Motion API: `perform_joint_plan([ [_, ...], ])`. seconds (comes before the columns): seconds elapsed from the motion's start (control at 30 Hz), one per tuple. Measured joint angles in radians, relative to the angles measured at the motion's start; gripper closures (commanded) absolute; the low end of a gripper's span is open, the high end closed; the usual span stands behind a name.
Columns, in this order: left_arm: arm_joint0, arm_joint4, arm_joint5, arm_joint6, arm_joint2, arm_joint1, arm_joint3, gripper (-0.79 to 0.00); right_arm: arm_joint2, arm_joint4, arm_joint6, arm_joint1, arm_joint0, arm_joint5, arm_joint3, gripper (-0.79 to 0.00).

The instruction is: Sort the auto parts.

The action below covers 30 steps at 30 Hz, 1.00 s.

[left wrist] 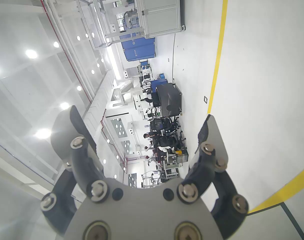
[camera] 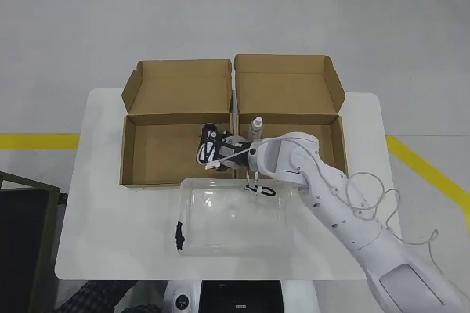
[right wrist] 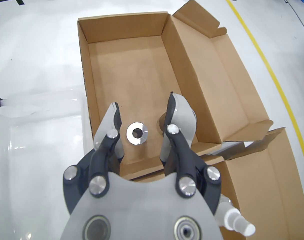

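My right gripper (right wrist: 143, 99) hangs open over the near corner of the left cardboard box (right wrist: 132, 76). A silver metal ring (right wrist: 137, 133) lies on the box floor below the gap between the fingers. A greyish piece (right wrist: 161, 121) shows partly behind one finger. In the top view the right gripper (camera: 209, 149) sits over the right end of the left box (camera: 153, 152). A white plastic bottle (camera: 256, 125) stands in the right box (camera: 298, 129). My left gripper (left wrist: 142, 118) is open, holds nothing, and faces the hall.
A clear plastic tray (camera: 219, 227) lies in front of the boxes, with a small black part (camera: 179, 233) at its left end. Both box lids stand open at the back. The white table (camera: 102, 196) has bare room at left.
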Motion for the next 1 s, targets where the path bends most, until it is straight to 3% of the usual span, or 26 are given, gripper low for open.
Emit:
perform_joint_plan([
  [0.1, 0.0, 0.0, 0.0, 0.0, 0.0, 0.0, 0.0, -0.785, 0.061, 0.0, -0.019, 0.019, -0.063, -0.002, -0.072, -0.379],
  [0.13, 0.0, 0.0, 0.0, 0.0, 0.0, 0.0, 0.0, -0.785, 0.081, -0.003, -0.025, 0.025, -0.084, -0.001, -0.093, -0.502],
  [0.17, 0.0, 0.0, 0.0, 0.0, 0.0, 0.0, 0.0, -0.785, 0.102, -0.006, -0.031, 0.031, -0.105, 0.0, -0.111, -0.542],
  [0.3, 0.0, 0.0, 0.0, 0.0, 0.0, 0.0, 0.0, -0.785, 0.197, -0.017, -0.083, 0.057, -0.202, -0.004, -0.184, -0.529],
  [0.63, 0.0, 0.0, 0.0, 0.0, 0.0, 0.0, 0.0, -0.785, 0.405, -0.113, -0.299, 0.105, -0.437, -0.007, -0.309, -0.622],
  [0.73, 0.0, 0.0, 0.0, 0.0, 0.0, 0.0, 0.0, -0.785, 0.464, -0.14, -0.358, 0.116, -0.504, 0.004, -0.321, -0.776],
  [1.0, 0.0, 0.0, 0.0, 0.0, 0.0, 0.0, 0.0, -0.785, 0.608, -0.181, -0.52, 0.138, -0.676, 0.061, -0.352, -0.785],
])
